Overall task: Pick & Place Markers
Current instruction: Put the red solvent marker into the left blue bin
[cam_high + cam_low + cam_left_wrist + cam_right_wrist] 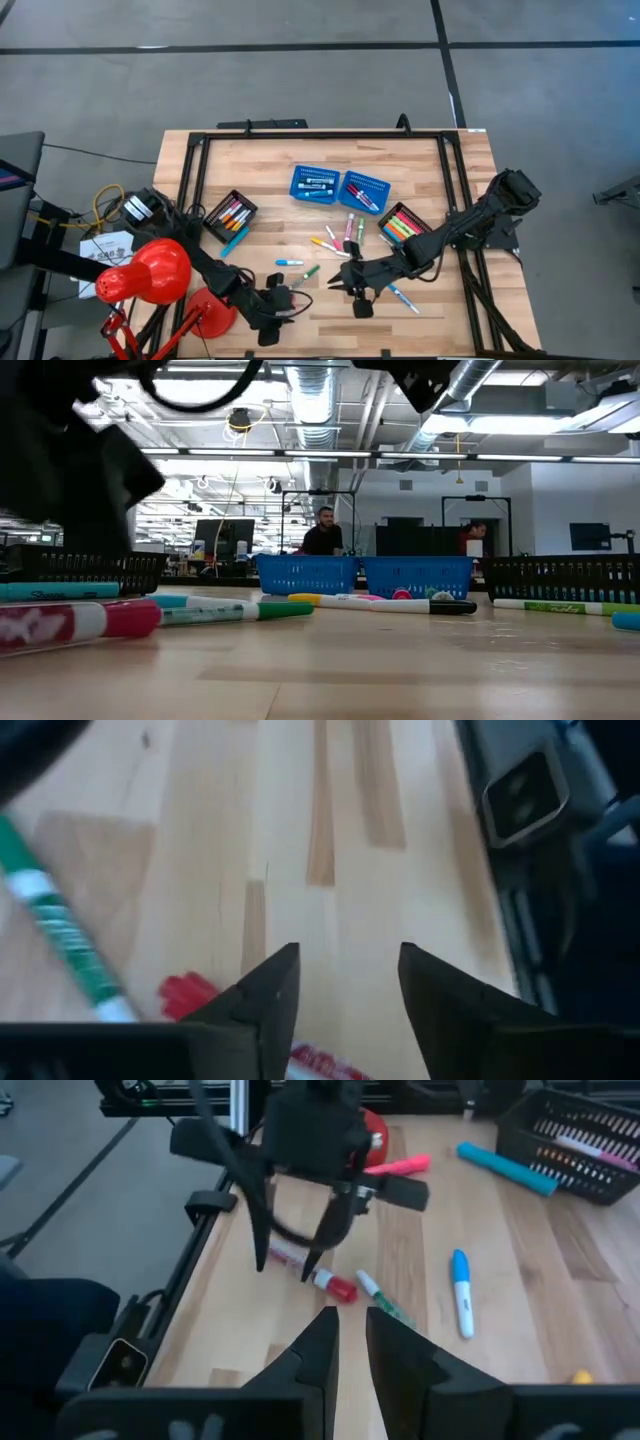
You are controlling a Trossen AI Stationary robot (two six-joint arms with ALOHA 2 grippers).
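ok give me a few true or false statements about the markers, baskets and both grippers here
1. The left gripper is clamped on a marker. False: its fingers stand apart over the red-capped marker, which lies on the table.
2. Two blue baskets sit side by side at the middle of the table. True.
3. The right gripper holds a blue marker. False: its fingers are nearly together with nothing between them.
4. A green marker lies beside the red-capped one. True.
5. Both black trays are empty. False: each holds markers.
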